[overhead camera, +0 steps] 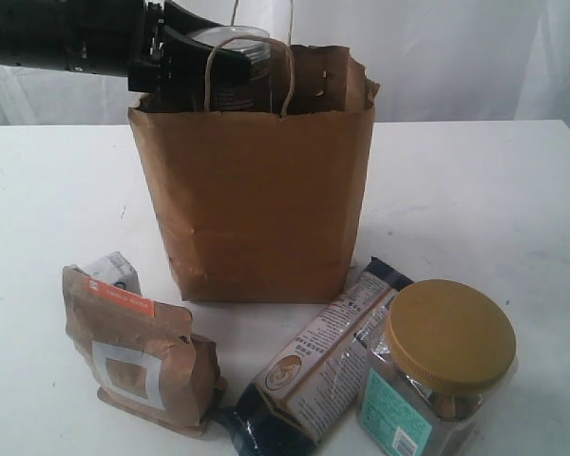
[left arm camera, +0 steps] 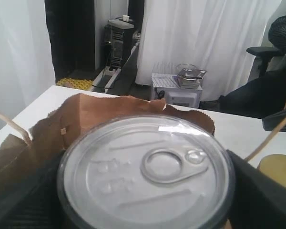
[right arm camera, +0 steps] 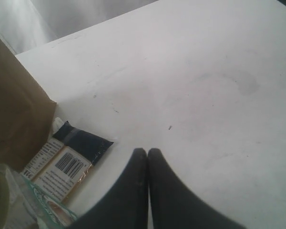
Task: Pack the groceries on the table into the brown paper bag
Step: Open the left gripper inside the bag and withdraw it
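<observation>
L gripper [overhead camera: 218,47] pinched the grey pull-tab can [left arm camera: 145,167] right at the open top of the brown paper bag [overhead camera: 256,209]. R gripper [right arm camera: 148,155] had fingers pressed together w/ nothing in them, over the table [right arm camera: 205,86], near the long dark-blue packet [right arm camera: 69,160].

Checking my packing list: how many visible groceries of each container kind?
Cans: 1, grey pull-tab can
Jars: 1, gold-lidded clear jar
Pouches: 1, brown orange-striped pouch
Packets: 1, long dark-blue packet
Cartons: 1, small white-blue carton
Total: 5
</observation>
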